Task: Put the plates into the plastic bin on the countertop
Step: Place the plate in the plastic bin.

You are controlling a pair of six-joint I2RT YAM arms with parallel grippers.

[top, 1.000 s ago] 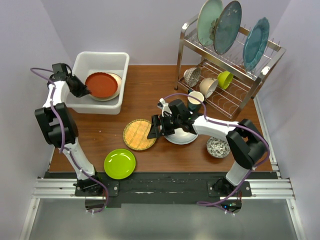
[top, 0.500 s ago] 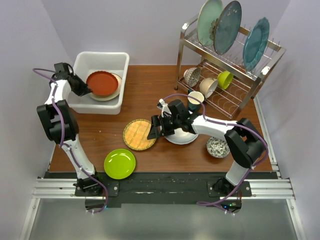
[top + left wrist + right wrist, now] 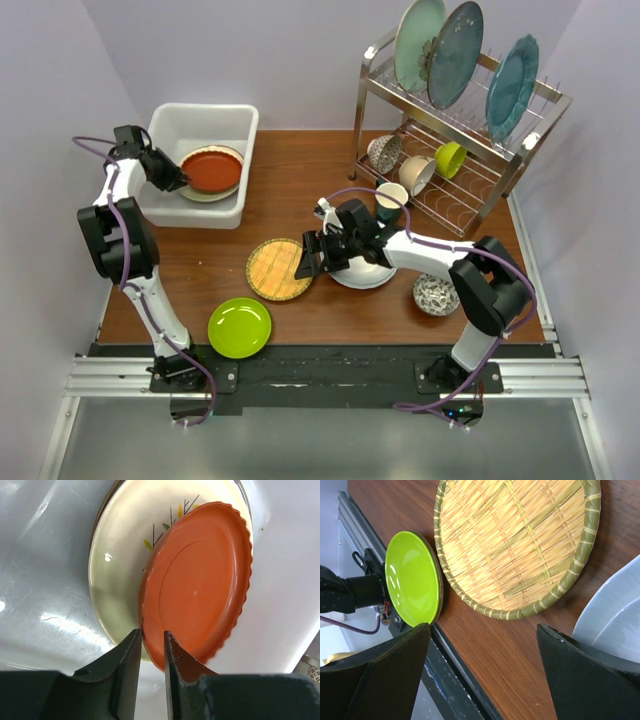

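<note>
- Top view: the plastic bin (image 3: 205, 122) stands at the far left of the countertop (image 3: 300, 170) and holds the red-brown plate (image 3: 210, 170). The left gripper (image 3: 172, 180) reaches over the bin's left wall to that plate's rim.
- The wire rack (image 3: 460, 150) at the far right carries three large glazed plates (image 3: 455, 55) upright on top, with bowls and cups on the tier below.
- The woven yellow plate (image 3: 278, 270), the lime green plate (image 3: 240, 327) and the white plate (image 3: 365, 278) lie out on the wood. The green one sits close to the near edge. Bare wood lies between the bin and the rack.
- The right gripper (image 3: 308, 258) hangs over the woven plate's right rim, beside the white plate.
- Left wrist view: the red-brown plate rests tilted on a cream plate (image 3: 115, 565) inside the bin. Its rim sits in the narrow gap between the fingers (whether they pinch it, I cannot tell). White bin floor shows on both sides.
- Right wrist view: the jaws stand wide and hold nothing. The woven plate lies below them, just beside the green plate, and the white plate's edge is at lower right.
</note>
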